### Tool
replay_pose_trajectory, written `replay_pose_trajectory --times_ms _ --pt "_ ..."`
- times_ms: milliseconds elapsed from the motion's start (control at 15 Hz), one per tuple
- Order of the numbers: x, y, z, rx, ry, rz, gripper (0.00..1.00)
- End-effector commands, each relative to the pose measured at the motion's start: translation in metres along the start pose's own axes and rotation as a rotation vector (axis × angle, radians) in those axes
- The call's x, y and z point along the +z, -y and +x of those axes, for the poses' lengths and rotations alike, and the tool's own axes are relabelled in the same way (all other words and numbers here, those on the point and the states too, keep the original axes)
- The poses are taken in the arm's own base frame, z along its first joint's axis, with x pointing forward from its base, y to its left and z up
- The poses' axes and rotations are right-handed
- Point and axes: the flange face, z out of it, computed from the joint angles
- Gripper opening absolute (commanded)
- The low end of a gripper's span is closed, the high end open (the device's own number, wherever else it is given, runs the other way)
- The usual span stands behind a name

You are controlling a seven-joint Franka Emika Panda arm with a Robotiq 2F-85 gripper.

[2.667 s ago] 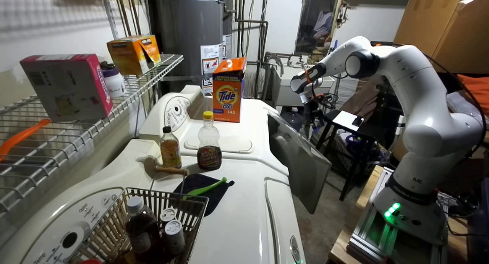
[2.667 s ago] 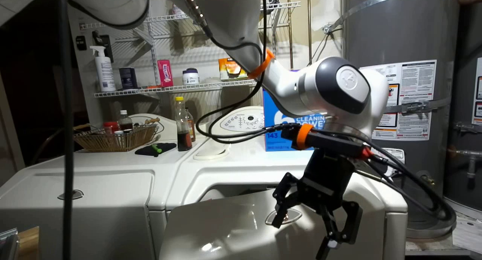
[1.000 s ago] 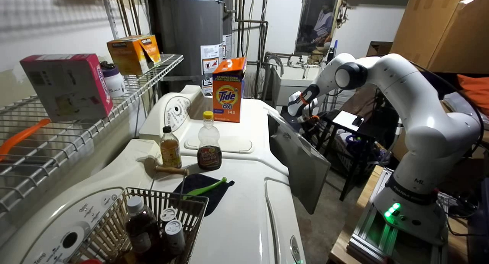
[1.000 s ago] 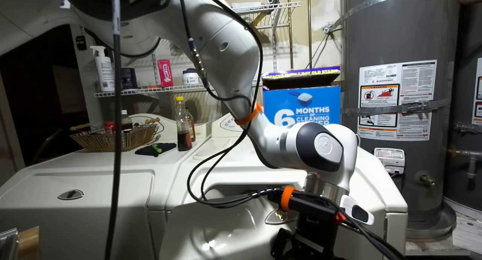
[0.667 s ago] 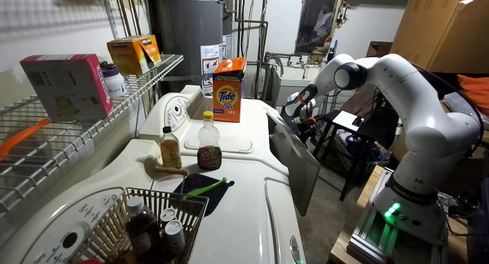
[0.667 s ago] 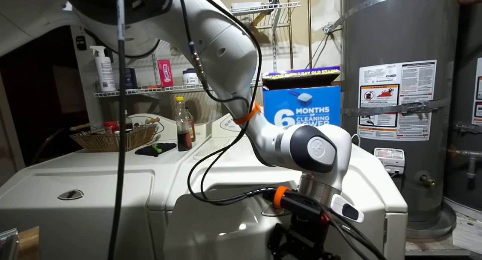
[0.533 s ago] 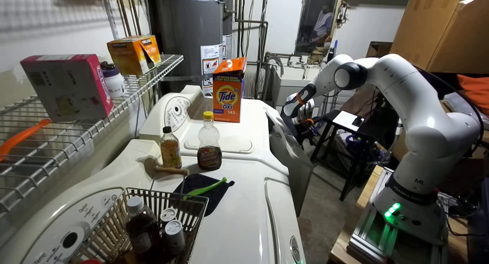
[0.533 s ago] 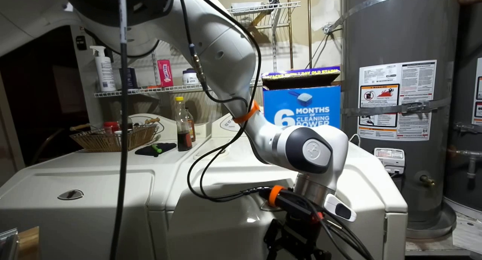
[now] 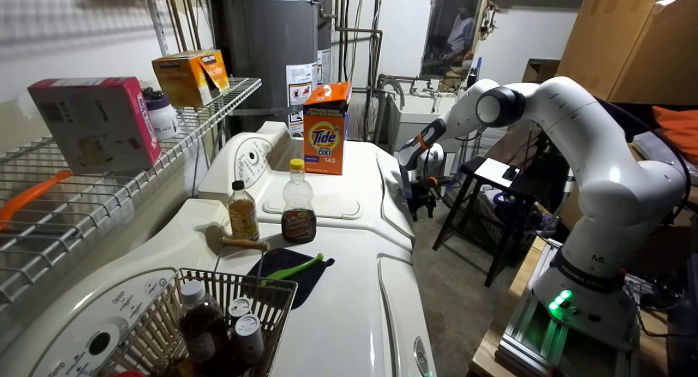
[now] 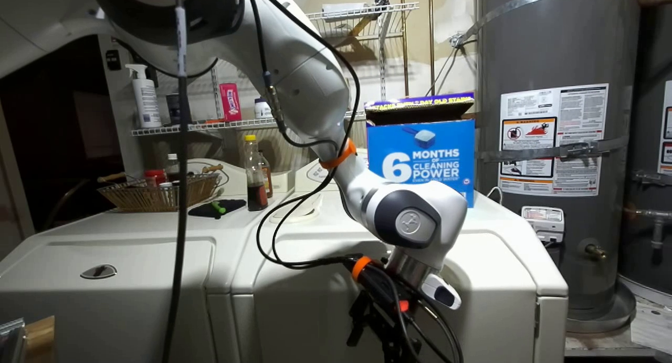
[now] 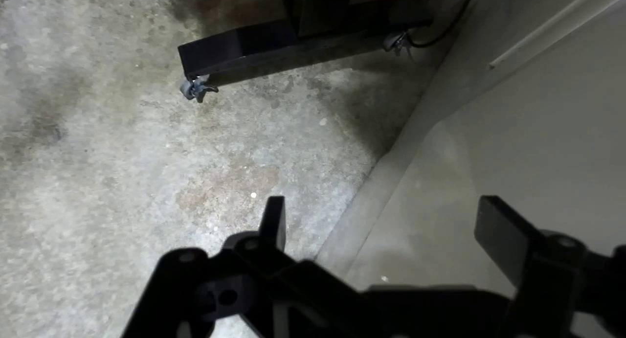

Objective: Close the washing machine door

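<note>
Two black fingers (image 11: pixel 506 237) are standing wide apart on the gripper (image 11: pixel 381 206), framing floor (image 11: pixel 156 171) and pale metal. It is hanging just beside the washer door (image 10: pixel 304 305); I'm failing to tell whether they're touching. The door is sitting close against the washing machine (image 10: pixel 315 229).

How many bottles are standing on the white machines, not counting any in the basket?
2: the yellow-capped bottle, between the basket and the detergent box, and the black-capped bottle beside it. Others could be hidden behind the basket.
</note>
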Motion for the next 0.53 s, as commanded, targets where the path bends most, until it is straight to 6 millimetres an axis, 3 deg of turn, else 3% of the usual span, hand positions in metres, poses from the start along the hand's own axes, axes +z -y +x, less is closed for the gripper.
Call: replay_pose_trajectory --times_ms 0,467 --pt "0.001 0.025 -0.003 0.010 -0.055 0.090 1.00" --pt "-0.008 0.035 -0.008 0.047 -0.155 0.172 1.00"
